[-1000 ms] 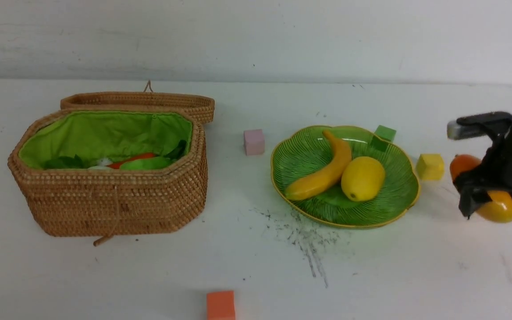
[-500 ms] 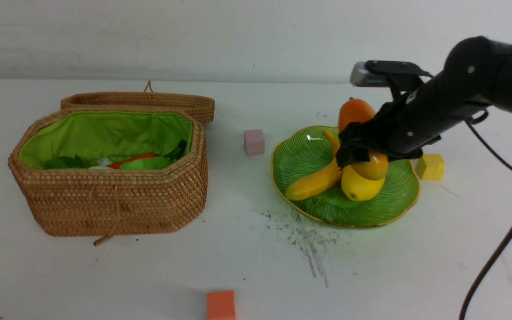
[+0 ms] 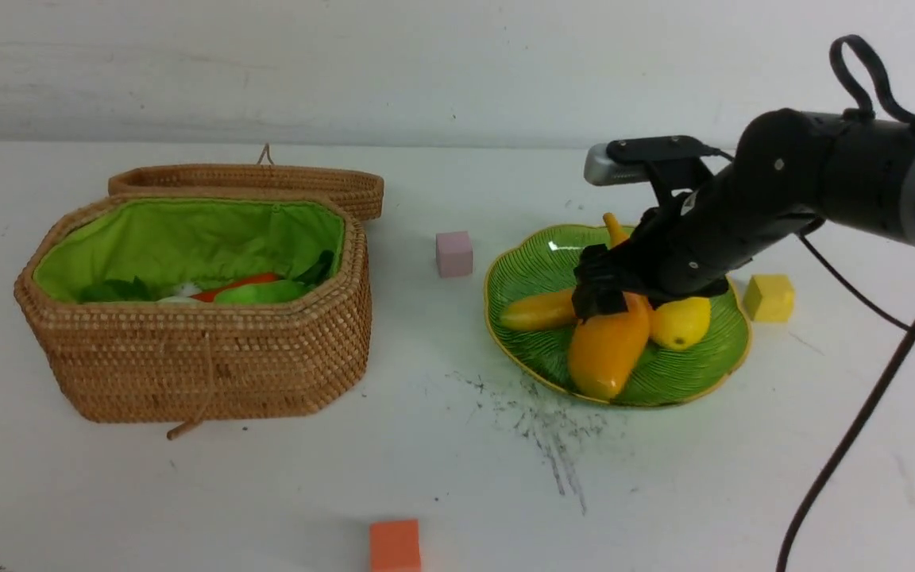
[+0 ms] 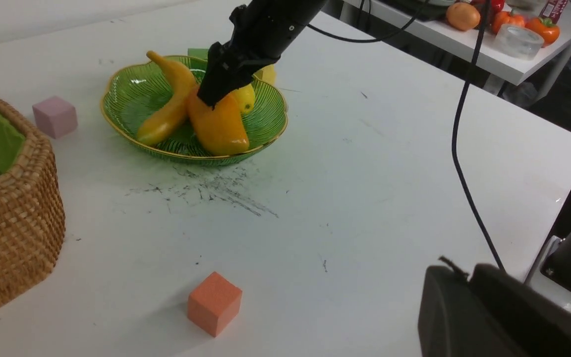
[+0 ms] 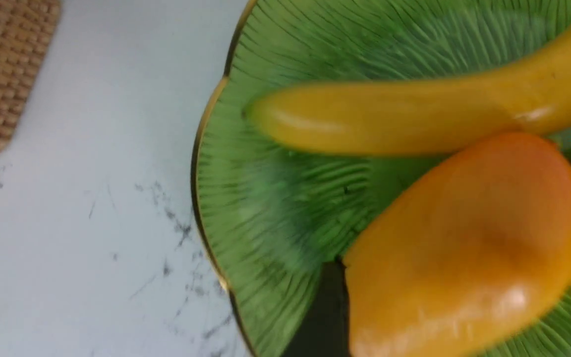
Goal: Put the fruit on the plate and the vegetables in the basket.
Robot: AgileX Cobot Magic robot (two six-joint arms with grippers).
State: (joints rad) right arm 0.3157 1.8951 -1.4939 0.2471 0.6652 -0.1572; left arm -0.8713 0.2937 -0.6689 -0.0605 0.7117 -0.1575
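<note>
Wicker basket (image 3: 195, 318) sits at 9 o'clock from the plate (image 3: 533, 266), lid back, and I can see the vegetables (image 3: 239, 290) already down in its green lining. Plate holds the banana (image 3: 533, 311), mango (image 3: 607, 349) and lemon (image 3: 684, 322). My right gripper (image 3: 604, 290) is over the mango's upper end with the jaws straddling it; grip or release, cannot tell. Left gripper (image 4: 488, 312) is parked closed, holding nothing.
</note>
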